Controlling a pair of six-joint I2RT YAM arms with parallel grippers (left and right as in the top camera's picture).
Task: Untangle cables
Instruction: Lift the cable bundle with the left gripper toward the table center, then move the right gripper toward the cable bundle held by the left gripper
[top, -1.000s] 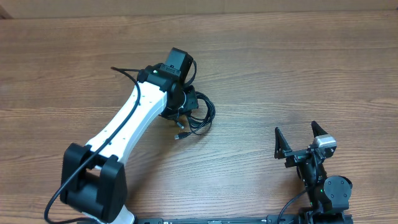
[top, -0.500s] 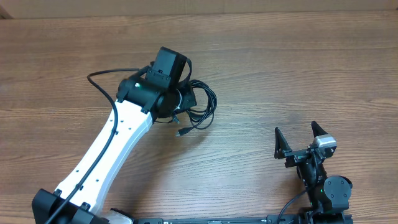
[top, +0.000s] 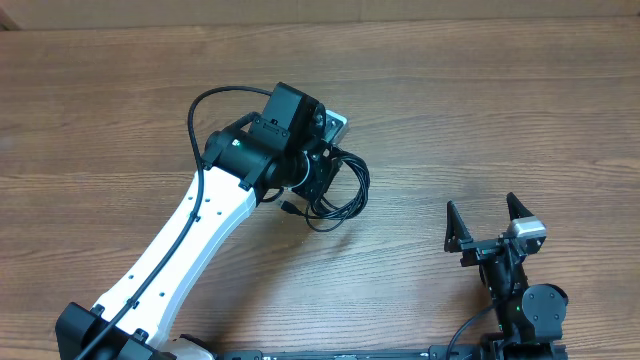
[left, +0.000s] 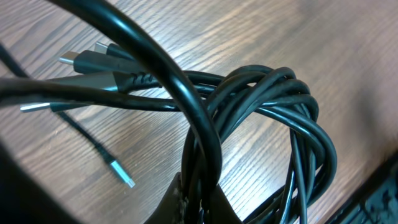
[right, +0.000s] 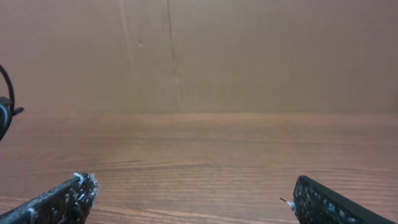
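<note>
Your left gripper (top: 322, 178), centre frame overhead, is clamped on the cables (top: 346, 195). The black bundle loops out just right of it, above the table (top: 480, 110). Your right gripper (top: 488, 225), lower right, stands wide and holds nothing.

The left gripper (top: 322, 175) sits over the bunched cables (top: 350, 207); the right gripper (top: 487, 222), jaws spread, lies well apart.

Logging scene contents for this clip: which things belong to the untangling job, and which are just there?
Job:
cables, bunched in a tangle
left claw, shut on them
right claw, open, apart

Just there:
wooden table
left arm's own thick wire
</note>
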